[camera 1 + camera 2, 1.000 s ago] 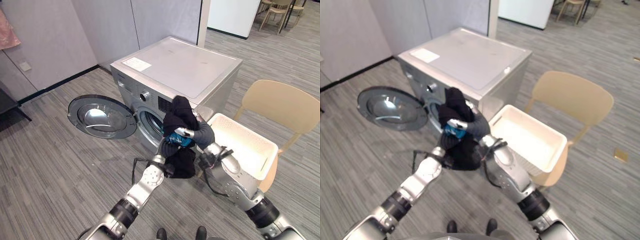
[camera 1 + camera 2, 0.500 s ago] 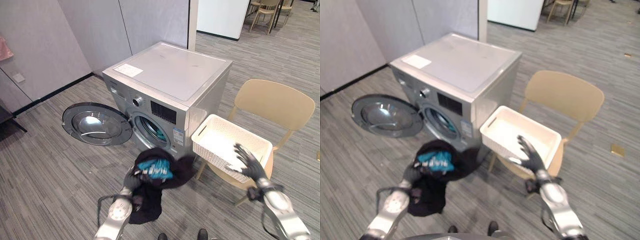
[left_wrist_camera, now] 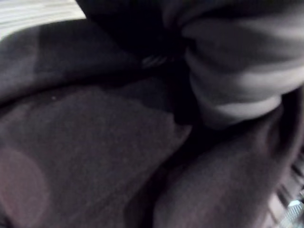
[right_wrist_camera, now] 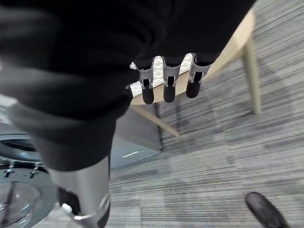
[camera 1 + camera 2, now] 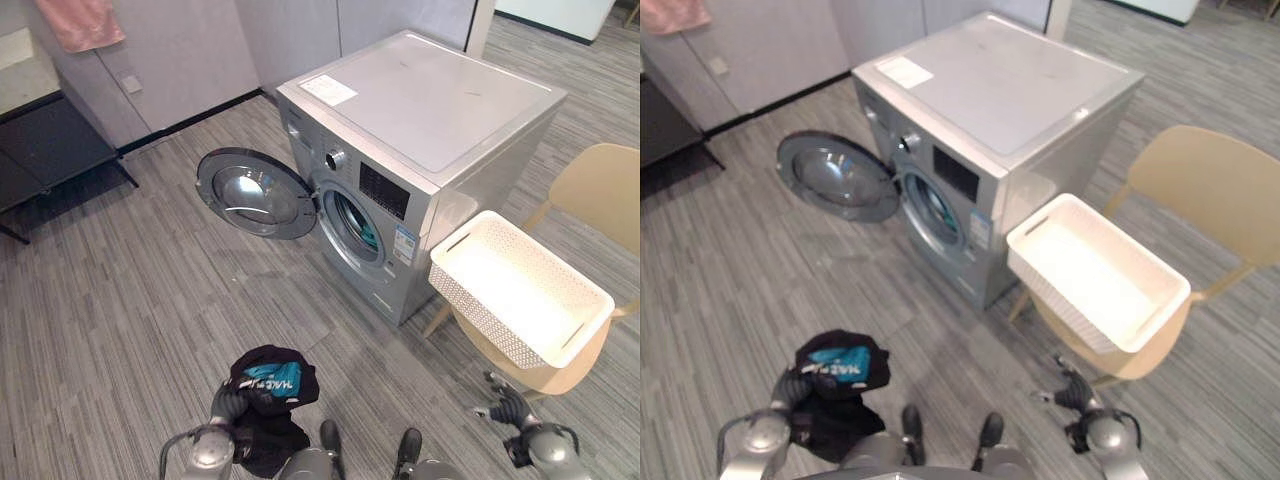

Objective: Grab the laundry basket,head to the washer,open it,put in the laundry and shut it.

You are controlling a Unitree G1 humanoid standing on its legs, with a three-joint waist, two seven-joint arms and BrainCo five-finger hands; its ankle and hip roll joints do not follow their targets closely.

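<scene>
Washer (image 5: 420, 150) w/ door (image 5: 255, 193) open, then basket (image 5: 520, 300) on chair (image 5: 600, 200). Dark clothes (image 5: 268, 385) bunched in left hand (image 5: 228, 405), fingers curled round them, well short of washer. They look soft, light, floppy, so best gripped at the bunch's middle; right hand (image 5: 1072, 392) low, fingers relaxed, empty.

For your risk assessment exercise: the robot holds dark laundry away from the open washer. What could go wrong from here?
1. The dark laundry bunched in the left hand hangs low, so it might drag or drop.
2. The washer door stands wide open, so an arm could clip it on approach.
</scene>
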